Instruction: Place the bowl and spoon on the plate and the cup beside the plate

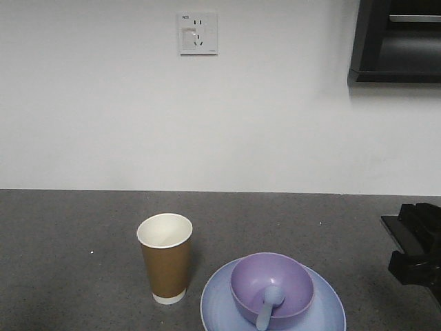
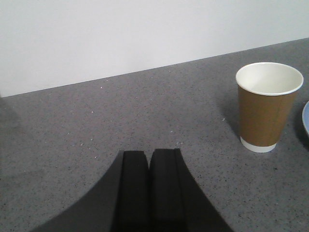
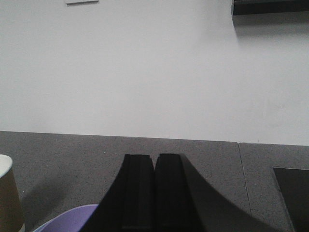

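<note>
Centrally, near the front edge, the small lavender-purple plastic bowl [image 1: 272, 285] sits on the shallow pale blue plate [image 1: 324, 307], the short light-blue plastic spoon [image 1: 267, 307] resting inside it. Just left stands the brown paper cup [image 1: 165, 258] — upright, apart from the plate. Both the left gripper [image 2: 150, 157] and right gripper [image 3: 155, 159] are closed and hold nothing — above the grey countertop [image 1: 69, 241].

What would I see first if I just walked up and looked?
Probably the small lavender-purple plastic bowl sitting on the round pale blue plate at the front of the grey counter, with a short light-blue plastic spoon resting in it. Just left of the plate stands a tall brown paper cup, upright and empty.
</note>
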